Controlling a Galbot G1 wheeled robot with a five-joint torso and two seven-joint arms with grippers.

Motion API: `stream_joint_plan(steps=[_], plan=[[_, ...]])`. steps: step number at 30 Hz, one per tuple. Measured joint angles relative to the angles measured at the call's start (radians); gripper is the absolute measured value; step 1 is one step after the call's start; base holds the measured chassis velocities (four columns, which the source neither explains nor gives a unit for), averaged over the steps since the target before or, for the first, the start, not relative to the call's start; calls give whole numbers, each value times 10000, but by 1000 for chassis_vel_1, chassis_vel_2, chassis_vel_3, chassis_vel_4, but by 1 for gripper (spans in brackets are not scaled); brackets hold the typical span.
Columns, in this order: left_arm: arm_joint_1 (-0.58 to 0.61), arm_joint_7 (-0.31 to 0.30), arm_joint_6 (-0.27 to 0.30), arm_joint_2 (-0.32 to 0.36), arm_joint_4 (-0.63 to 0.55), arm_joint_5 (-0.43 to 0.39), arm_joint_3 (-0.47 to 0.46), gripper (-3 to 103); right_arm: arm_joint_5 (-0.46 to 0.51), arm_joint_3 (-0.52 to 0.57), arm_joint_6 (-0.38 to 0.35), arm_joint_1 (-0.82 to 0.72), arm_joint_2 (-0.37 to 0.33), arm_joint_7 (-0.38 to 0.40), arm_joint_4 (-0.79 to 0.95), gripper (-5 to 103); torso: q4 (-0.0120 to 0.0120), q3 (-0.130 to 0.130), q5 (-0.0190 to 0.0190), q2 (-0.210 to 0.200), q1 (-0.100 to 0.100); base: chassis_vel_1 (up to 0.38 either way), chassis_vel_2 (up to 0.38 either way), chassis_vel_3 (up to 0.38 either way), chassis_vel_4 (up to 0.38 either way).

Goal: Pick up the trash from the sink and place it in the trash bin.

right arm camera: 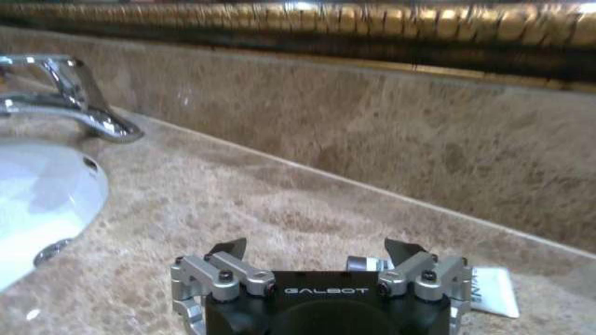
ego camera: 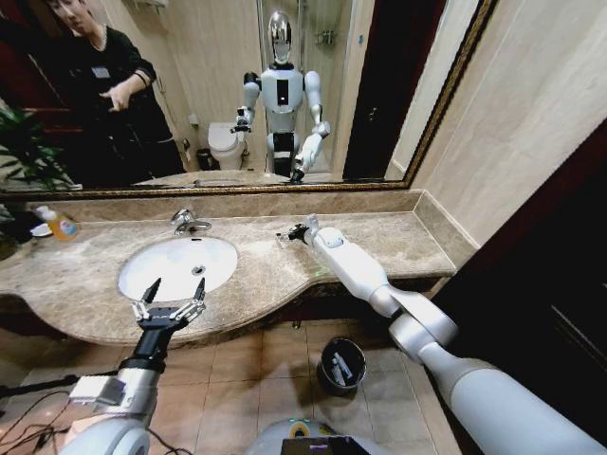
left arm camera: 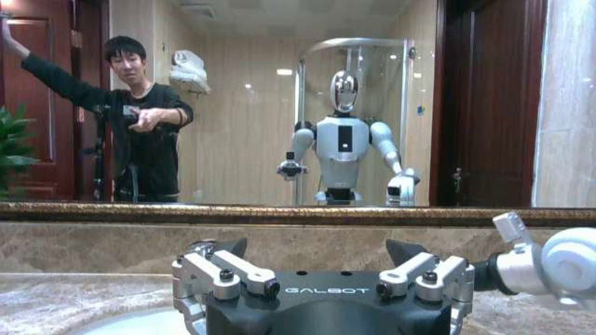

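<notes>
The right arm stretches forward over the beige-brown marble surface (ego camera: pixel 285 275). Its right end effector (ego camera: pixel 296 231) sits low near the back edge, beside the wide oval white sink (ego camera: pixel 178 265), fingers spread wide around what seems to be a small tube; the tube's flat end is white. The left end effector (ego camera: pixel 169 305) hovers spread wide over the sink's front rim. The small round black trash bin (ego camera: pixel 341 365) stands on the floor below, holding a few pieces.

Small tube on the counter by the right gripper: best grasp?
The small tube lies flat on the marble counter beside the open right gripper. Probably come from above and pinch across its short edges; lying flat, it offers no face from the side.
</notes>
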Motion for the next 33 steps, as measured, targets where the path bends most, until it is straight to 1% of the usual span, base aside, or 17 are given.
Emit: stream_joint_plan(steps=[1,2,3,4,5,7,13,16,17,18,19,21,24,26,27,32,33], plan=[[0,0,0,1,0,0,0,100,273,-147,-135,-82,-193,283,463,98,0,0,1,0,0,0,0,0,0],[0,0,0,1,0,0,0,100,273,-147,-135,-82,-193,283,463,98,0,0,1,0,0,0,0,0,0],[0,1,0,0,0,0,1,100,475,-278,-246,-143,-361,500,860,94,-1,0,1,0,0,0,0,0,0],[0,0,0,1,0,0,0,100,663,-402,-333,-209,-538,666,1270,94,0,0,1,0,0,0,0,0,0],[0,0,0,0,0,0,0,100,907,-597,-418,-299,-797,858,1839,88,-2,-1,0,1,-1,0,0,0,0],[0,0,0,0,0,0,0,100,1073,-770,-475,-346,-980,1009,2348,86,-3,0,2,0,0,0,0,0,0],[0,0,0,1,0,0,0,100,1120,-822,-390,-184,-883,975,2289,86,0,-1,0,0,0,0,0,0,0],[0,0,0,0,0,0,0,100,338,-705,155,119,-445,-137,995,97,0,0,1,0,0,0,0,0,0],[0,0,0,0,0,0,0,100,122,-651,292,180,-367,-409,714,97,0,0,1,0,0,0,0,0,0],[0,0,0,0,0,0,0,100,122,-651,292,180,-367,-409,714,97,0,0,1,0,0,0,0,0,0],[0,0,0,0,0,0,0,100,-274,-546,512,282,-243,-916,249,99,0,0,0,0,0,0,0,0,0],[0,0,0,0,0,0,0,100,-1452,-267,1017,560,-20,-2123,-755,100,-1,0,0,0,0,0,0,0,0],[0,0,0,0,0,0,0,100,-2395,-4,1161,882,124,-3146,-1477,100,0,0,0,0,0,0,0,0,0],[0,0,0,1,0,0,0,100,-2495,9,1115,935,132,-3241,-1565,100,0,0,0,0,0,0,0,0,0],[0,0,0,0,0,0,0,100,-2641,10,955,1057,141,-3346,-1756,100,0,0,0,0,0,0,0,0,0],[0,0,0,1,0,0,0,100,-2856,31,517,1269,241,-3414,-2150,100,-1,0,1,0,0,0,0,0,0],[0,0,0,1,0,0,0,100,-2856,31,517,1269,241,-3414,-2150,100,-1,0,1,0,0,0,0,0,0]])
